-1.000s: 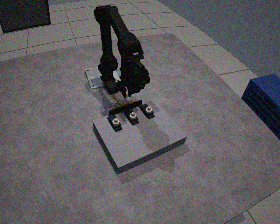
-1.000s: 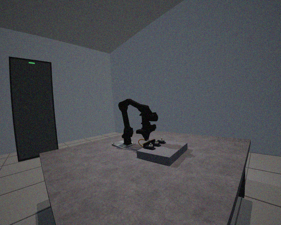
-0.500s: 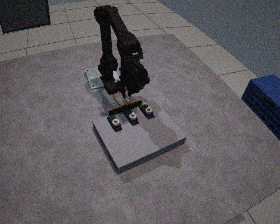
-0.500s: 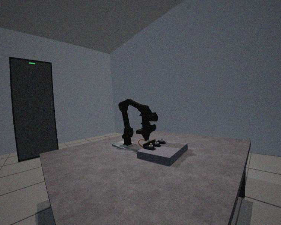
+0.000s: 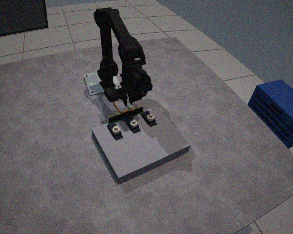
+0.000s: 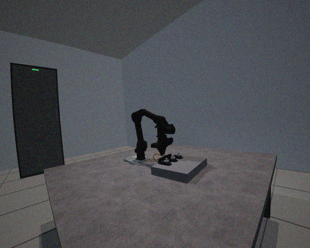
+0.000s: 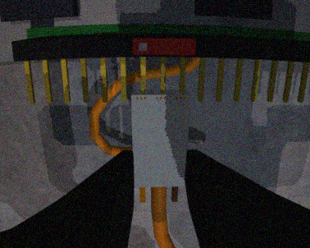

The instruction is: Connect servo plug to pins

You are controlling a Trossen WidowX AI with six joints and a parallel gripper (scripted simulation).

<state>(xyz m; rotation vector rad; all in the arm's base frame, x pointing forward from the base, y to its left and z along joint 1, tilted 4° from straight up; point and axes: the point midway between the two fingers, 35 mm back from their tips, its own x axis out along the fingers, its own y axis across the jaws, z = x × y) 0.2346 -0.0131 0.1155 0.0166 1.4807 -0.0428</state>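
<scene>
My gripper (image 5: 128, 104) (image 6: 162, 154) (image 7: 159, 161) is shut on the pale flat plug (image 7: 149, 127), on the robot side of the pin row. The plug points square at the black pin strip (image 5: 122, 116) (image 7: 80, 50). Its front edge overlaps the tips of the three pins under the red band (image 7: 168, 47) in the wrist view; whether they have entered the holes, and the height match, I cannot tell. The band's pale dot (image 7: 143, 46) is at its left end. The orange wire stub (image 7: 142, 194) is on that side, the brown stub (image 7: 175, 194) opposite. An orange lead (image 5: 117, 107) (image 7: 98, 123) loops left beneath the pins.
Unmarked pins (image 7: 84, 82) (image 7: 221, 82) flank the plug closely. Three dark servos with white hubs (image 5: 116, 129) (image 5: 134, 123) (image 5: 150, 117) sit beyond the strip on a grey block (image 5: 141, 153) (image 6: 173, 166). A blue box (image 5: 280, 100) stands far right.
</scene>
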